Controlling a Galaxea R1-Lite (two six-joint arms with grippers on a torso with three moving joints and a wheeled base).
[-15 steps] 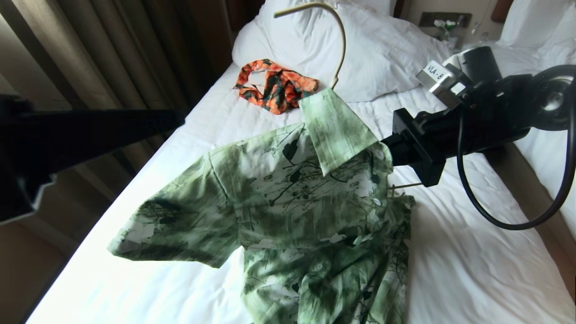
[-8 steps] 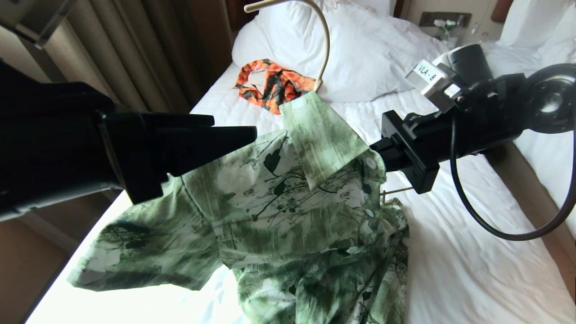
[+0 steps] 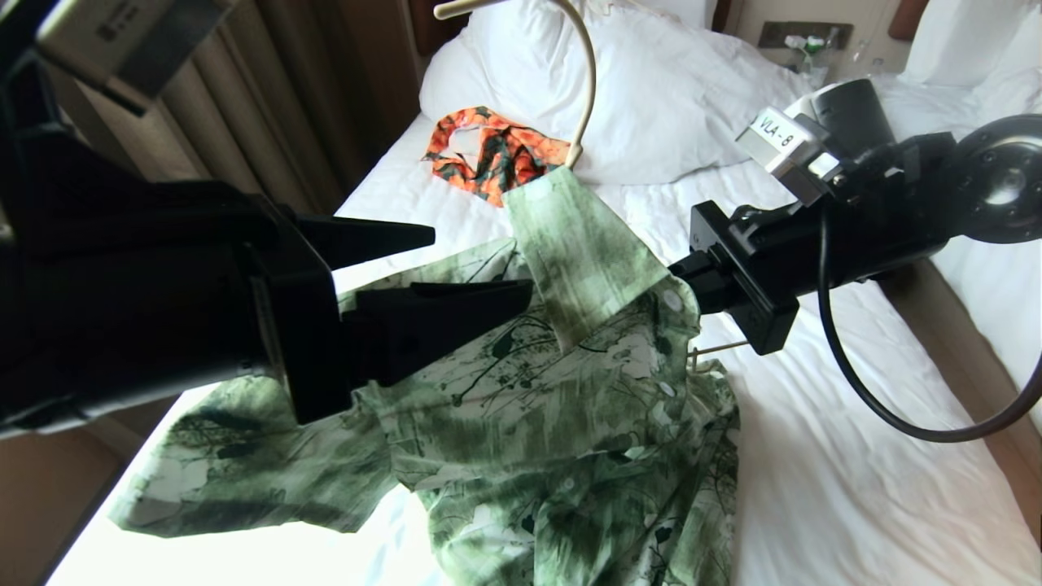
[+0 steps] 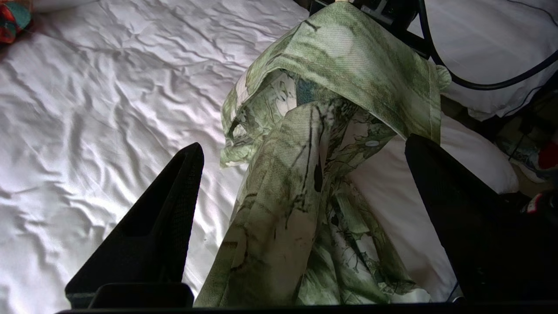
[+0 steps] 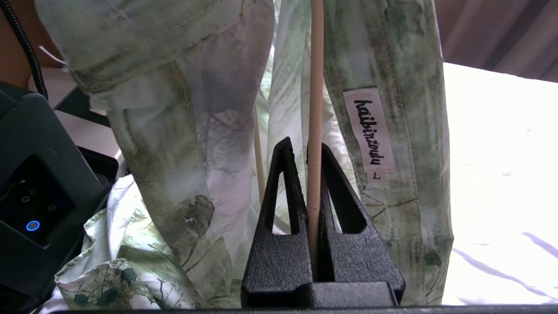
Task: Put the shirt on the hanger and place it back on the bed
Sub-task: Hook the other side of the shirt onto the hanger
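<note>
Gripping the hanger (image 5: 314, 109) rod, the right claw (image 5: 305, 150) is pinched tight on it and holds it up off the bed (image 3: 855, 488), with the green shirt (image 3: 553, 407) draped over it. The left claw (image 3: 456, 273) has its fingers spread wide, nothing in them, right by the collar and shoulder. I'd say grab the loose shoulder fabric, tug it over the hanger's free end, and keep the right side steady so nothing slides off.

Heavy brown curtains (image 3: 269, 98) hang along the left. A second bed (image 3: 989, 268) stands at the right, with a cluttered nightstand (image 3: 806, 41) beyond; daylight brightens the sheets.
</note>
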